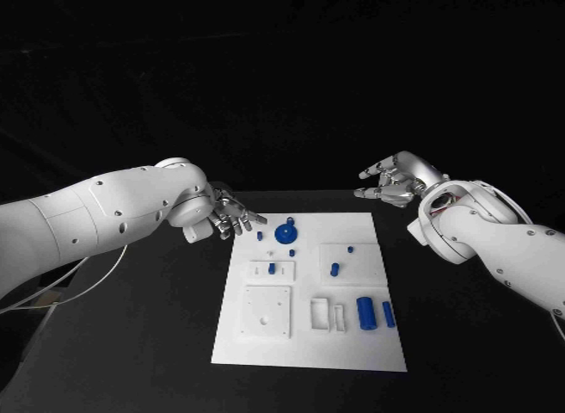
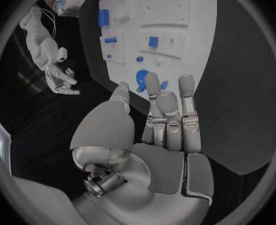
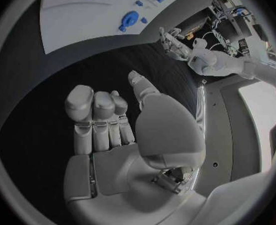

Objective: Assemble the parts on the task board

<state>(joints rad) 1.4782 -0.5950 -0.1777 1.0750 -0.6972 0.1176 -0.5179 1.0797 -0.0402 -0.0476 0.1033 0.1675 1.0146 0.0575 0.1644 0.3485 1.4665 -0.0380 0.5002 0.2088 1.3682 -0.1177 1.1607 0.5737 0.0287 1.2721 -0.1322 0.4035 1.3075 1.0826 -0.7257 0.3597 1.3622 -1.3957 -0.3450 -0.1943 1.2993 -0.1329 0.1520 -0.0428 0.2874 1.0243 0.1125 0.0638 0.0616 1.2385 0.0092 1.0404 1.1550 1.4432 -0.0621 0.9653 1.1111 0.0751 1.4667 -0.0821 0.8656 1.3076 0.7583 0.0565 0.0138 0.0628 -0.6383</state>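
Parts sit scattered across the task board (image 1: 310,344), the white plate in the middle of the black table (image 1: 158,344). From the head view, my left hand (image 1: 220,217) hovers at the board's far left corner, fingers apart and holding nothing. Just beside its fingertips lies the round blue part (image 1: 286,232), with a small blue peg (image 1: 260,234) between them. My right hand (image 1: 391,182) hangs off the board's far right corner, above bare table, fingers loosely curled and empty. Nearer me, a blue cylinder (image 1: 366,312) and a slim blue bar (image 1: 388,313) lie side by side on the board.

I judge this the opening step: nothing is picked up yet, and the left hand seems set to reach for the round blue part. That calls for lowering the hand and closing around the part's rim.

In the left wrist view, my left hand (image 2: 165,120) shows its fingers partly curled, the round blue part (image 2: 141,77) just past the fingertips, not touched.

In the right wrist view, my right hand (image 3: 113,130) is open-palmed with fingers bent in, gripping nothing; the board (image 3: 75,20) lies well apart from it.
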